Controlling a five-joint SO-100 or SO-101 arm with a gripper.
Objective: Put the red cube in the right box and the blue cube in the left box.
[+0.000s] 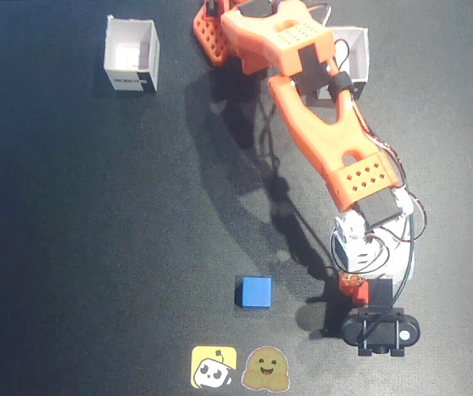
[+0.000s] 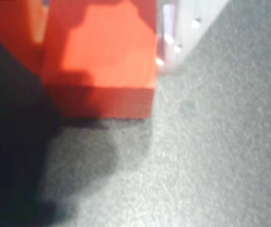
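The red cube [image 2: 102, 56] stands on the dark mat and fills the top of the wrist view. An orange finger presses its left side and a white finger [image 2: 173, 28] sits right at its right side. In the fixed view only a sliver of the cube [image 1: 351, 284] shows under my gripper [image 1: 353, 287] at the lower right. The gripper [image 2: 102, 47] looks shut on the cube, low at the mat. The blue cube [image 1: 254, 292] lies free on the mat to the gripper's left. One white box [image 1: 133, 54] stands at the top left. The other white box [image 1: 358, 66] at the top right is partly hidden by the arm.
Two cartoon stickers [image 1: 214, 367] [image 1: 262, 369] lie at the mat's front edge below the blue cube. The arm's orange base [image 1: 215, 33] stands at the top centre between the boxes. The black wrist camera [image 1: 380, 330] juts out below the gripper.
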